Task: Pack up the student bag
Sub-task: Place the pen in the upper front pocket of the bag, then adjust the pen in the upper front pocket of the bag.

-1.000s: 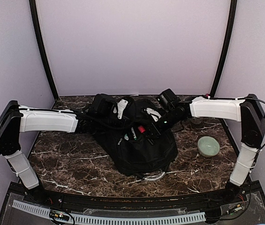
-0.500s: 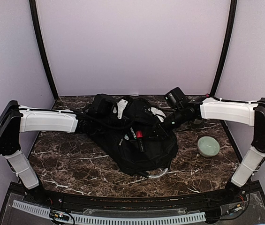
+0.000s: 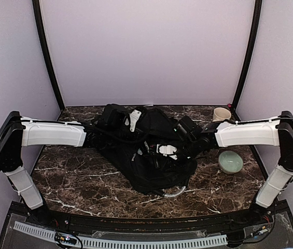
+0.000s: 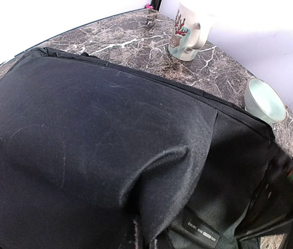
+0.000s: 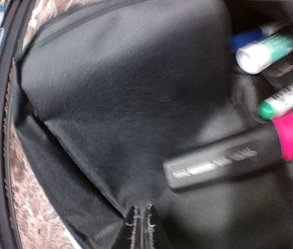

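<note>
Left arm: reaches from the left edge across the table to the far left part of the bag.
Left gripper: closed tight; in the left wrist view the black cloth gathers into a ridge that runs down to the fingers, so it pinches the bag's fabric.
Table: dark brown marble with white veins.
Student bag: large, black and soft, slumped in the middle of the table between the two arms, its grey loop handle at the near edge.
Markers: lying inside the bag's open part; the right wrist view shows a black marker with a pink cap, two white ones with green ends and a blue one, the last partly hidden.
Right gripper: jaws drawn together to a narrow slit, with nothing between the tips, just above the bag's inside beside the markers.
Mug: cream, upright at the far right of the table, apart from the bag.
Bowl: pale green, on the table to the right of the bag, nearer than the mug.
Right arm: stretches in from the right, passing above the gap between mug and bowl.
</note>
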